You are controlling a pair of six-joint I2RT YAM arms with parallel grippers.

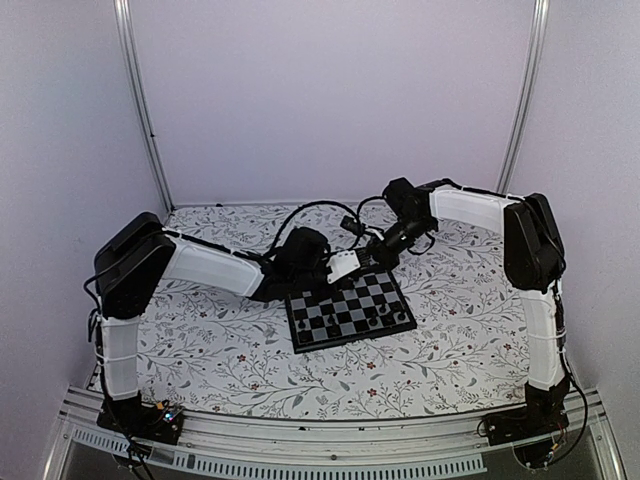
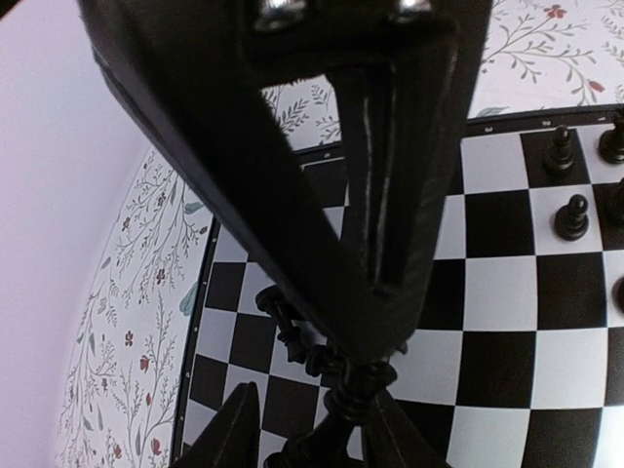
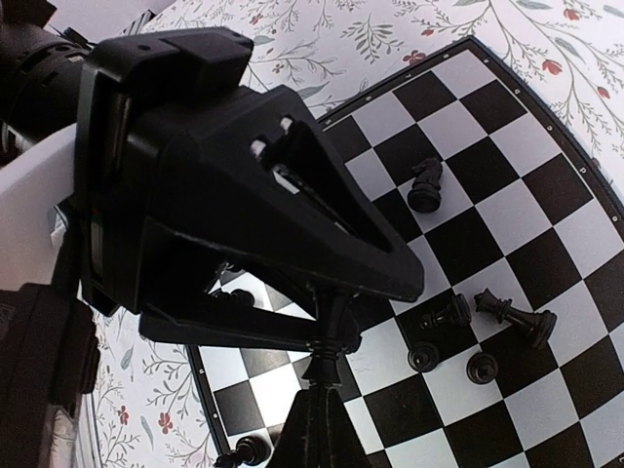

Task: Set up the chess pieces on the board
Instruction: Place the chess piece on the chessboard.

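The table (image 1: 220, 350), covered with a flowered cloth, is filling the cell, and pale walls are closing it on the left, far and right sides. Metal posts (image 1: 140, 100) are rising at the far corners, and a metal rail (image 1: 330, 440) is running along the near edge.

The left arm (image 1: 205, 265) is reaching in from the left and the right arm (image 1: 470, 210) from the right. Both are bending toward the middle, with black cables (image 1: 310, 210) looping just behind them.

The board (image 1: 352, 303) is lying flat near the middle of the table, a little turned. Free cloth is lying to its left, right and near sides, and its edges are well apart from the table edges. The two arms are meeting over its far left part and covering that corner from above, while its near and right squares are lying open.

The left gripper (image 3: 327, 330) is holding its fingers on both sides of one upright chess piece (image 3: 323, 359); I cannot tell if it is already grasping it. The right gripper (image 3: 314, 409) is clenched, its tip touching the same piece; I cannot tell whether it is pinching it.

The other pieces (image 3: 426, 185) are spread on the board mostly on the near side of the grippers, some standing, and two of them (image 3: 517, 317) are lying on their sides.
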